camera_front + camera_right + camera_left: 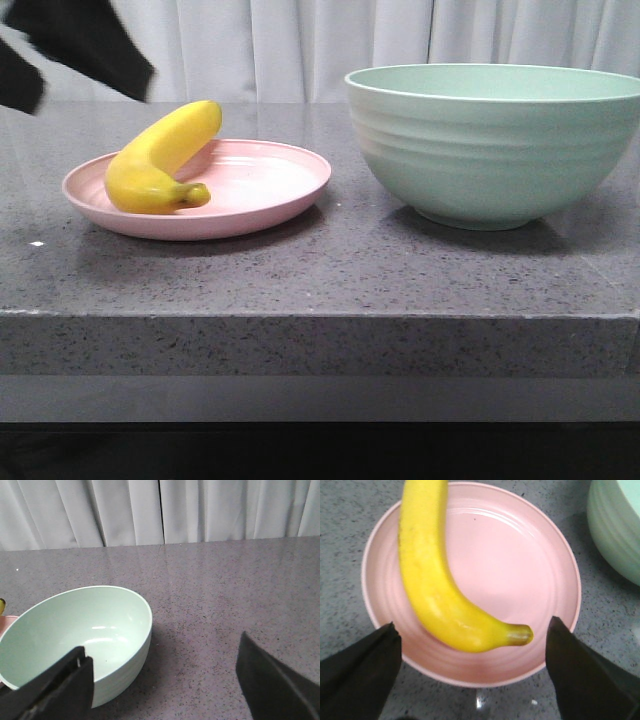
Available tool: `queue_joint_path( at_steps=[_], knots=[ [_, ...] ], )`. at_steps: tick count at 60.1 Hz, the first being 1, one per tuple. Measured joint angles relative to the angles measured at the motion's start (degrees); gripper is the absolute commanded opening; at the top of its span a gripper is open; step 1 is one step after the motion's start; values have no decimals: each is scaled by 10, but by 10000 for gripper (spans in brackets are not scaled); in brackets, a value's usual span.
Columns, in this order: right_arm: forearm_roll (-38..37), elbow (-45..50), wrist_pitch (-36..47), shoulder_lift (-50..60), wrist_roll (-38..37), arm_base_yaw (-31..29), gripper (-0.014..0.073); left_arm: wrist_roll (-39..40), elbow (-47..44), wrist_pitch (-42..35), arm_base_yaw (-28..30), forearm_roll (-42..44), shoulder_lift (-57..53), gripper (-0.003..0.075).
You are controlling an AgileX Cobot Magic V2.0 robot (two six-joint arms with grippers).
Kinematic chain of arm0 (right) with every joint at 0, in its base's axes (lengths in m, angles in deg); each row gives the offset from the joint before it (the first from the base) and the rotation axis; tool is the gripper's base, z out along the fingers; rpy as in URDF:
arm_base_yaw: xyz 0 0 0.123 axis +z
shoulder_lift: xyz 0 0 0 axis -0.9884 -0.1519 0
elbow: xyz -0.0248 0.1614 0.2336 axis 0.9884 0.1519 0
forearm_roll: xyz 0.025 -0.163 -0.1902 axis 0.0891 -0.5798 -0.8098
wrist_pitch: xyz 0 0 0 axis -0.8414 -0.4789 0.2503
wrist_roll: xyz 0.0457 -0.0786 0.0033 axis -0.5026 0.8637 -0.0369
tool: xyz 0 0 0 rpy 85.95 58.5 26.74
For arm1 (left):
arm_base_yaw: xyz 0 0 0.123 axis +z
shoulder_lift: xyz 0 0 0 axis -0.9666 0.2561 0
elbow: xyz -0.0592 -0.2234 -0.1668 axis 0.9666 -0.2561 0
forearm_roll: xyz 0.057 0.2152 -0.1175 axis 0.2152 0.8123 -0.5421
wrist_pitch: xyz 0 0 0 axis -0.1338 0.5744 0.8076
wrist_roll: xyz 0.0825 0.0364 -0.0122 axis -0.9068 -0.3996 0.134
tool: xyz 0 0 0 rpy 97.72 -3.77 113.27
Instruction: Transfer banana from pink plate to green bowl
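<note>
Your left gripper (pixel 472 667), jaws spread and holding nothing, hangs over the banana (pixel 432 575) on the plate (pixel 520 565), whose long axis runs from 12 toward 4 o'clock in its view, so close across the stem end.

The left gripper (pixel 472 672) is held above the pink plate (pixel 530 580) with its jaws spread wide, one black finger (pixel 357 675) seen at each side of the plate's near rim and neither touching anything. The right gripper (pixel 165 685) is likewise held open, poised beside the green bowl (pixel 75 635), nothing being grasped.
</note>
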Motion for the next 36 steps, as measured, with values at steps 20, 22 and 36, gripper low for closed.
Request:
queue_joint_path(
  at_steps=[20,22,36],
  knots=[
    [0,0,-1,0,0,0,598,8,80,8,0,-1,138,566],
    [0,0,-1,0,0,0,598,8,83,7,0,-1,144,566],
    [0,0,-1,0,0,0,598,12,87,-7,1,-1,168,566]
  ],
)
